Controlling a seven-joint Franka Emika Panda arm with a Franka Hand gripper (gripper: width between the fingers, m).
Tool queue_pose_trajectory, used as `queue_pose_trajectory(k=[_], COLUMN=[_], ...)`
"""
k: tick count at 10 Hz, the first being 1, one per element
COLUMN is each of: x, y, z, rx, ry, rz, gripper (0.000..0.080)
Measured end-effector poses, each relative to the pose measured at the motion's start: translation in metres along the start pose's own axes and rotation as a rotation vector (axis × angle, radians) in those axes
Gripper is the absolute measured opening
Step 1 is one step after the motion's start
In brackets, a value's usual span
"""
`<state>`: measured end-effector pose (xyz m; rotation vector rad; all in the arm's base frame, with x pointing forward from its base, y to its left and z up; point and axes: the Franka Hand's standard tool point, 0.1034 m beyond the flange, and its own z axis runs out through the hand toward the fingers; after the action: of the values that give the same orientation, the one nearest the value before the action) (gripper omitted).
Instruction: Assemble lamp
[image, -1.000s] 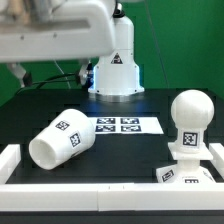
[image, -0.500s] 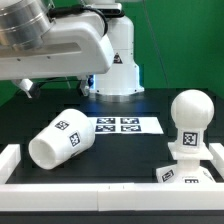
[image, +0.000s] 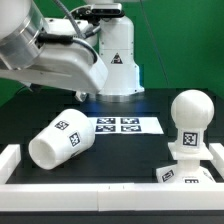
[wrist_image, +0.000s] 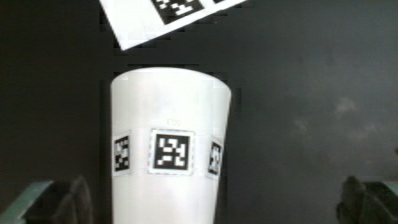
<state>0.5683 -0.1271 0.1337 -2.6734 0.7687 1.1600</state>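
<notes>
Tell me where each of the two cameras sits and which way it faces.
Exterior view: off the arm, low at the table's near edge, facing the robot's pedestal; shows shade, marker board, bulb on base, and the arm overhead.
Wrist view: on the wrist, looking down on the shade; open gripper fingertips show.
Shared: shade and marker board.

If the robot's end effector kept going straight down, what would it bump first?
Probably the lamp shade, lying on its side right under the open end effector. How far below is hard to judge.
</notes>
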Motion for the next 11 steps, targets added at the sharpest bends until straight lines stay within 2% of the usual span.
queue_pose_trajectory(k=[2, 3, 5, 7, 8, 9, 10, 11], x=[0.005, 0.004, 0.006, 0.023, 0.029, 0.040, 0.050, 0.049], y=[0.004, 0.005, 0.007, 0.009, 0.005, -0.007, -0.024, -0.037], z=[-0.003, -0.004, -0.003, 0.000, -0.003, -0.013, -0.023, -0.024], rx=[0.016, 0.007, 0.009, 0.041, 0.046, 0.042, 0.037, 0.010], ry=[-0.028, -0.014, -0.013, 0.024, 0.058, 0.142, 0.254, 0.315], rz=[0.100, 0.103, 0.108, 0.119, 0.113, 0.097, 0.077, 0.066], gripper=[0.0699, 0.0699, 0.0699, 0.0699, 0.0699, 0.0699, 0.0699, 0.0699])
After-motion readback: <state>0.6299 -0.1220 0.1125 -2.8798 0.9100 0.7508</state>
